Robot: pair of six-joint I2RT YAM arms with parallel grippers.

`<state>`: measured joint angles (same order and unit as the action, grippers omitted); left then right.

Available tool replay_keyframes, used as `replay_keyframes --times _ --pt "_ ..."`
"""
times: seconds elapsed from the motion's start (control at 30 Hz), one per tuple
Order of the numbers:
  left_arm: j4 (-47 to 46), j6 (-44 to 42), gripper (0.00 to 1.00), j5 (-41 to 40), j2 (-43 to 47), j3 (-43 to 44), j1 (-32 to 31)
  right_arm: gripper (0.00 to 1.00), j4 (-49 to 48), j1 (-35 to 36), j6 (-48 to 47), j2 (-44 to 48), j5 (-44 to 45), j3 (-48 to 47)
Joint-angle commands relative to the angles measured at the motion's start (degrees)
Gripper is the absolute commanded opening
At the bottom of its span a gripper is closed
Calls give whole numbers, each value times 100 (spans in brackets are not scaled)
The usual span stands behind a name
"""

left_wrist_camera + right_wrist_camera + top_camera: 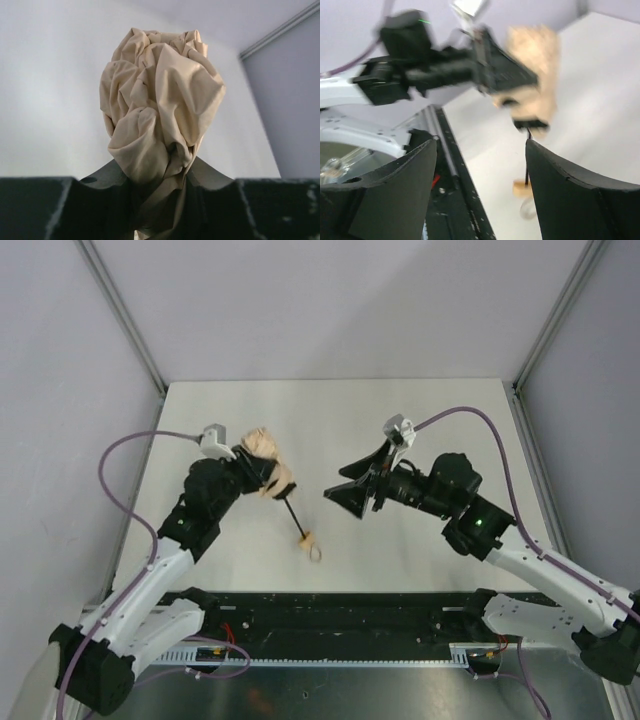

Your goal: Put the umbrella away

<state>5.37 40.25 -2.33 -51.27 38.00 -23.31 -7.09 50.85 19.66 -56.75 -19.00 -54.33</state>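
Umbrella diagonal, handle near-right

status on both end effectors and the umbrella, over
Left end effector shut on umbrella canopy, shaft extended, handle at its free end. Right end effector open, empty, facing it. Nothing between them.

The umbrella fills the middle: pale beige fabric, crumpled into a tall, creased bundle. Its lower end is pinched in the left tool, whose dark fingers span the bottom edge. Behind lies the white bench, with a grey wall at right.
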Motion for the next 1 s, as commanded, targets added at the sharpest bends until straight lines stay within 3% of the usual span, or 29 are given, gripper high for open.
replay_keyframes --times 0.0,0.2,0.4,0.57,0.67,0.83,0.97 --pt "-3165 -1902 0 177 311 -156 15 75 1254 -536 185 112 132 0" --pt "-4578 -4169 0 1153 -245 -243 -480 75 1360 -717 163 159 41 51" --pt "-5510 -4992 0 -45 -1026 -967 -1519 75 1049 -834 259 144 -13 366" --pt "-6648 -3897 0 -998 -1603 -2168 -2133 75 887 -1104 297 40 -349 567" --pt "-7548 -2921 0 -1107 -2018 -3045 -2342 75 851 -1266 338 -25 -644 650" --pt "-7834 -1931 0 -393 -1676 -3395 -2371 76 816 -1347 244 -282 -1060 694" --pt "-6733 -1263 0 724 -630 -2954 -2334 78 655 -1336 244 -713 -1764 693"
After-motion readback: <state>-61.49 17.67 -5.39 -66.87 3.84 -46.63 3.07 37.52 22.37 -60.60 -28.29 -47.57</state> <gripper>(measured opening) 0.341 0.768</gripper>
